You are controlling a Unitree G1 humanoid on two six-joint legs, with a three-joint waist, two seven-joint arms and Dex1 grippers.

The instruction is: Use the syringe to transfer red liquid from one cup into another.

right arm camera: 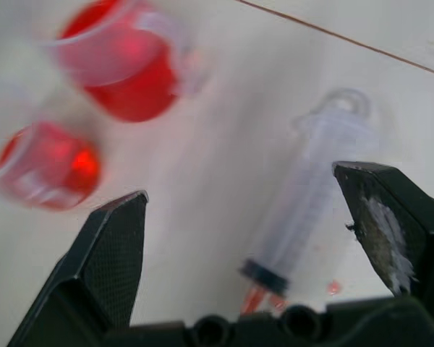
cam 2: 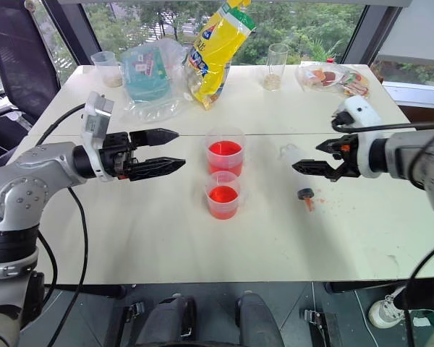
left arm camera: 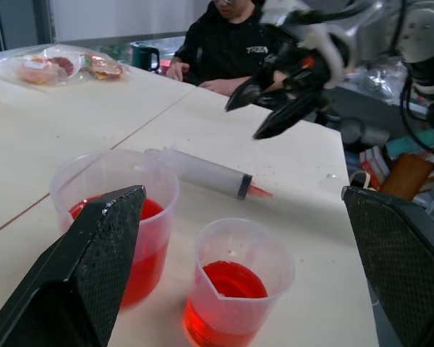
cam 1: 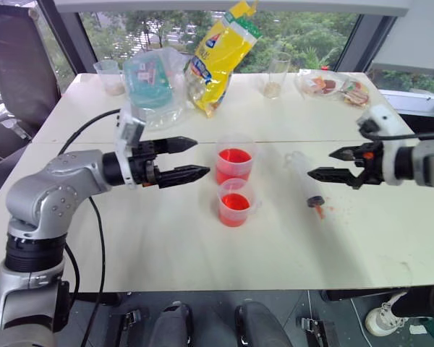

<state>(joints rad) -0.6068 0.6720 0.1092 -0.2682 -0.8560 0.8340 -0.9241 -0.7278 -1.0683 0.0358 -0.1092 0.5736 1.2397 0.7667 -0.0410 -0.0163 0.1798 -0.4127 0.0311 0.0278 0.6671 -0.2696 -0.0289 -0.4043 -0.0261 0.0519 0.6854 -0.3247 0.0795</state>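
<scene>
Right gripper (cam 1: 330, 163) hangs open above the syringe (right arm camera: 304, 195); I should straddle its barrel squarely before closing.

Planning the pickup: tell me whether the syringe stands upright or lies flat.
Lying flat. The syringe rests on its side on the table, below the open right claw.

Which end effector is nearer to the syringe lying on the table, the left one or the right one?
The right. The right end effector hangs open just above the syringe. The left end effector, also open, is on the far side of the two cups.
</scene>
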